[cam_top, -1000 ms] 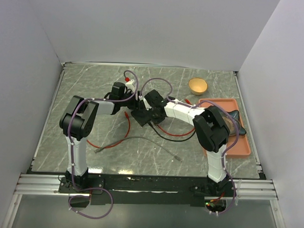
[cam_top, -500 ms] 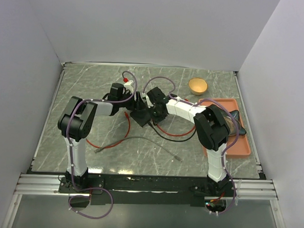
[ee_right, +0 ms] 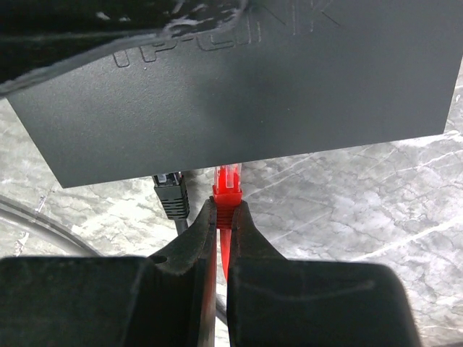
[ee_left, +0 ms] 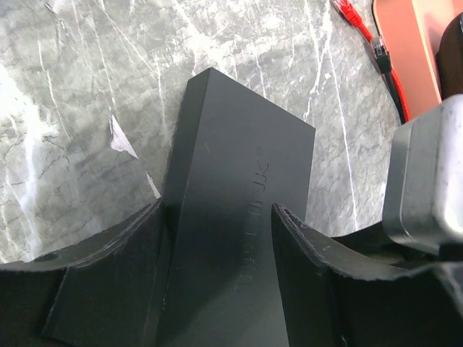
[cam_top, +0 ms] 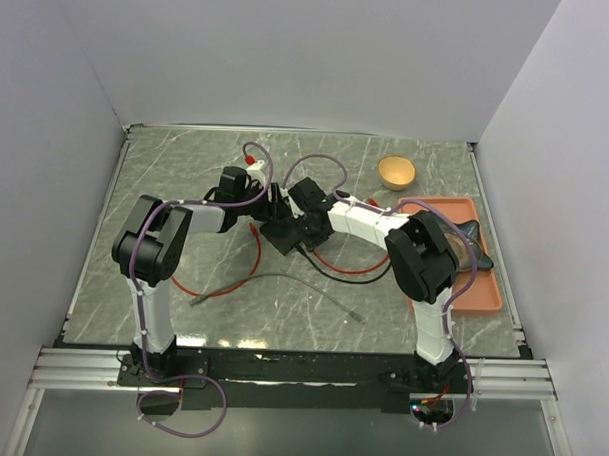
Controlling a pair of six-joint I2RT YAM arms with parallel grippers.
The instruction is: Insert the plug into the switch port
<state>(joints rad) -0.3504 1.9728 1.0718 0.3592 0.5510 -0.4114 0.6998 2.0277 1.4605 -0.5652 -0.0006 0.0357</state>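
My left hand (ee_left: 217, 208) is clenched across the flat black rectangular switch box (ee_left: 239, 137), with fingers against both its sides. The box sits tilted over the grey marbled table (ee_left: 72, 108). My right hand (ee_right: 222, 211) is pinched tight on the red plastic plug (ee_right: 228, 184). The plug's tip meets the box's long edge, just beside a black plug (ee_right: 170, 194). The switch port itself is hidden under that edge.
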